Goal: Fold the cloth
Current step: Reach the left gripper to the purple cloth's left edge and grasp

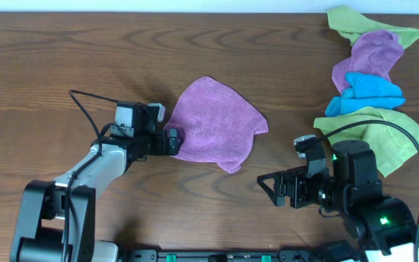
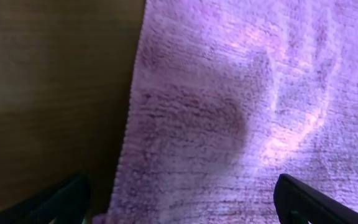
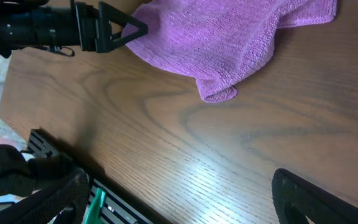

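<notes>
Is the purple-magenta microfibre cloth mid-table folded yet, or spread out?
Spread, not folded: the purple-magenta microfibre cloth lies open and rumpled, one corner bunched, no straight fold edge. The open left gripper sits at its left edge.

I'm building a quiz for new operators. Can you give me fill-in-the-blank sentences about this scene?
The purple cloth lies on a table made of ___. The left gripper is at the cloth's edge, fingers ___. The right gripper holds ___. The pile holds green, mauve and ___ cloths.
Missing: wood; open; nothing; blue.
</notes>
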Controlling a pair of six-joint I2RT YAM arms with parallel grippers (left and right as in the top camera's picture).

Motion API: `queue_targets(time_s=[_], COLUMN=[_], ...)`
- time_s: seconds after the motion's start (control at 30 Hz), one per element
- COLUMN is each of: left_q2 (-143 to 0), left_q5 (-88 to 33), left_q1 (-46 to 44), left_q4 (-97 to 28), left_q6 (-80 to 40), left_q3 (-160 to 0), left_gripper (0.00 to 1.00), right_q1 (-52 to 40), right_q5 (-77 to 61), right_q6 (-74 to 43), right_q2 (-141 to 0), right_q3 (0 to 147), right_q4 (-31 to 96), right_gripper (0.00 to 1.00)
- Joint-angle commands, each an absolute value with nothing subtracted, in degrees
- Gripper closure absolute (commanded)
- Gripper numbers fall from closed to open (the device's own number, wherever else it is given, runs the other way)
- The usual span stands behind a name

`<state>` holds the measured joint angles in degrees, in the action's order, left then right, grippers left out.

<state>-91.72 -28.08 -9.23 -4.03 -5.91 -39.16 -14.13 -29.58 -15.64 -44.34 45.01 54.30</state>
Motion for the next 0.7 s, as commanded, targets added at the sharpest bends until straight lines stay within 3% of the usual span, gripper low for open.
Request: queue_targets(time_s=[0.0,0.2,0.63,0.67], left_q2=[-92.3,-92.2,-91.3,-91.2], left_q5=[-33.9,-42.7,-68.9,-70.3], left_q1=[-9.5,-9.5,-9.5,-9.5], left_q4=[-6.0,-11.6,-11.9,-11.8], left_q6=[-5.2,-6.7,-12.5,-13.2], left_q3=[-40.4,-40.4,-42.8,-43.4], left_gripper=[0.05,0.04,0.00,0.06], right_q1=[-14.0,-14.0,-14.0,-14.0], right_q5=[-29.8,-29.8,-28.5,-28.5], right_q6=[-14.5,-14.5,-14.5,-14.5], right_q2=[-44.0,-44.0,-44.0,-44.0], right_q3=[45.0,45.0,45.0,45.0], right_q4=[54.2,52.8,52.7,52.7], right_gripper=[0.06,0.06,0.05,0.05])
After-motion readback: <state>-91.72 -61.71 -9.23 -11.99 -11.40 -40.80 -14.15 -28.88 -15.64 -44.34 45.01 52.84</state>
